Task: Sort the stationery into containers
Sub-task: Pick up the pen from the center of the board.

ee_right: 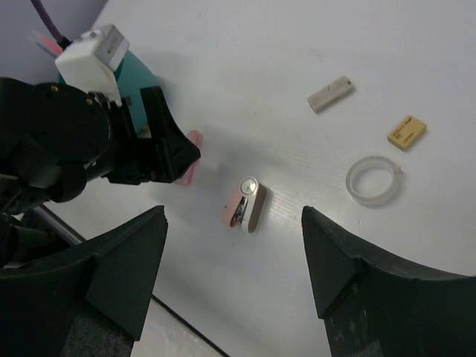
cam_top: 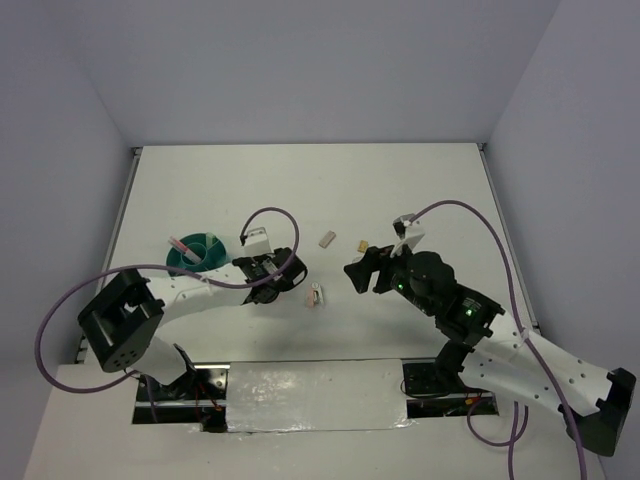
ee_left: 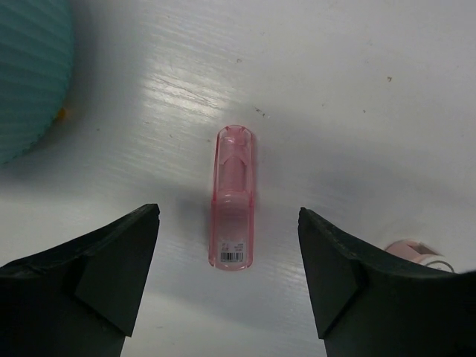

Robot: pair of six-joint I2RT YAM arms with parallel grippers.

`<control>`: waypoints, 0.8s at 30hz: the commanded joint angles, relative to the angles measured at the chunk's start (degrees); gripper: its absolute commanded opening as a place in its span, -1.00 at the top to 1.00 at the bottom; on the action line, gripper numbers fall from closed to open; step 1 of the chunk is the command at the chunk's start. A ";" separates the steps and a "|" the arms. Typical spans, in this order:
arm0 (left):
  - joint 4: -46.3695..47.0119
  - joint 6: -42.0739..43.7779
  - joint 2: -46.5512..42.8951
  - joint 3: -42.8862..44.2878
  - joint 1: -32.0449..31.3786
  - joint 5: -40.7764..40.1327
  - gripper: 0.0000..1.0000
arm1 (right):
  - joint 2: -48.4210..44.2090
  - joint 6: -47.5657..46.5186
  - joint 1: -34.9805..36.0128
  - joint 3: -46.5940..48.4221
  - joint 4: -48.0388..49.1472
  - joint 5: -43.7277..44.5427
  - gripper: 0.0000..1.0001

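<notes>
Left gripper [ee_left: 229,216]: the jaws are released and set astride the pink stick [ee_left: 233,197], one finger on each side, with neither touching it. The stick lies flat on the table [ee_left: 357,89], near the teal organizer [ee_left: 30,74]. Right gripper [ee_right: 234,216]: the jaws are spread wide and nothing is held. The stapler [ee_right: 245,204] lies on its side between the two grippers. The grey block [ee_right: 329,94], tan nub [ee_right: 407,132] and tape ring [ee_right: 374,180] are scattered apart beyond it. A pink pen [cam_top: 181,244] is seen leaning in the organizer.
</notes>
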 commanded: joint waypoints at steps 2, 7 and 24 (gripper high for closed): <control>3.42 0.28 3.53 0.97 0.98 2.46 -0.71 | 2.52 0.27 0.45 -1.14 2.28 -2.68 -0.60; 6.23 0.37 5.90 -1.49 1.24 4.31 -0.53 | 3.05 0.09 0.45 -1.31 3.42 -3.13 -0.60; 18.77 13.44 -9.86 -10.96 -4.27 2.73 1.00 | 2.25 3.16 -2.88 -3.25 11.34 -11.02 -0.71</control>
